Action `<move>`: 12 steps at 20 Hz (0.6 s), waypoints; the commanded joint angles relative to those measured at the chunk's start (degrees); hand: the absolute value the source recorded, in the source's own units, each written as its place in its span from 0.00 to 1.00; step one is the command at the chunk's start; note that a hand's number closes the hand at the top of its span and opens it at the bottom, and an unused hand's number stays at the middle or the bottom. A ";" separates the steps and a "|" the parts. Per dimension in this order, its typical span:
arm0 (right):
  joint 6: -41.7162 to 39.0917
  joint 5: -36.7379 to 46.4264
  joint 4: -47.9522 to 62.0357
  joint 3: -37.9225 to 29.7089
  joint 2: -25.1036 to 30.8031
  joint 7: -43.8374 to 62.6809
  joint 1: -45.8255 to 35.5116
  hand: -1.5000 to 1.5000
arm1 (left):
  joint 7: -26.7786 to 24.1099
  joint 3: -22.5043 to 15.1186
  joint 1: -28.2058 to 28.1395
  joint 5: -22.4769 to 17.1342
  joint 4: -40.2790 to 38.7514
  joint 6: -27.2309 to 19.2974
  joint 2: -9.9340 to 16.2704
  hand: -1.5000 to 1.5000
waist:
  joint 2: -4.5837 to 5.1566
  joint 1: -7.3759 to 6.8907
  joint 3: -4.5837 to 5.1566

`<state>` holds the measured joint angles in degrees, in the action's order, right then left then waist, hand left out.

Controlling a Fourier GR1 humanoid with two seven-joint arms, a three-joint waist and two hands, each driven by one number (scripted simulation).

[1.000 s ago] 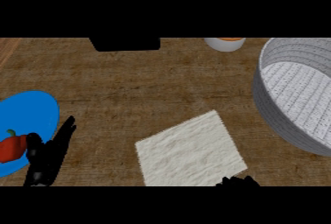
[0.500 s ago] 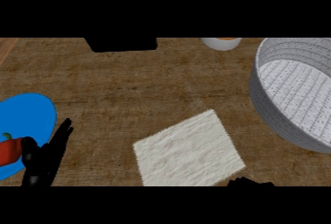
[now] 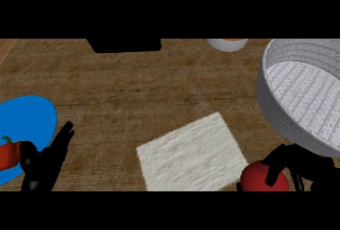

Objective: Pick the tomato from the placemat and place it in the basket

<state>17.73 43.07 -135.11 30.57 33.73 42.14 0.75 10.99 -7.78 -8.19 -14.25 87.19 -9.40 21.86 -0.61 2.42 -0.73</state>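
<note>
On the brown counter [image 3: 153,85], a white placemat [image 3: 191,155] lies near the middle, turned like a diamond. The right hand [image 3: 302,166] at the near right curls its fingers round a red tomato [image 3: 260,179], just beside the placemat's right corner. A large grey basket [image 3: 292,126] stands at the right. At the near left, the left hand [image 3: 45,162] rests with straight fingers beside a blue plate [image 3: 26,121] holding a red pepper [image 3: 8,155]. A black object [image 3: 125,45] and a white cup [image 3: 227,44] sit far.
</note>
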 commanded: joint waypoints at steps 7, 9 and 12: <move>-6.30 -17.26 -8.52 -18.71 0.73 9.55 -7.93 1.00 | 3.58 0.00 -1.37 -0.84 -3.04 1.03 0.25 0.50 | 0.63 -0.42 0.75; -8.42 -19.41 -6.28 -22.08 1.21 10.95 -10.68 1.00 | 3.09 -0.37 -1.86 -1.13 -3.36 1.60 -0.31 0.50 | 0.62 -0.70 0.82; -11.02 -25.64 0.26 -28.15 2.53 9.92 -14.77 1.00 | 1.82 -1.14 -1.15 0.69 -5.13 0.28 -1.69 0.50 | 0.96 -1.27 0.76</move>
<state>10.54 31.24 -132.69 10.02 34.72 50.20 -11.15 11.67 -7.84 -7.68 -13.64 87.31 -9.15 21.60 -0.41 1.71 -0.73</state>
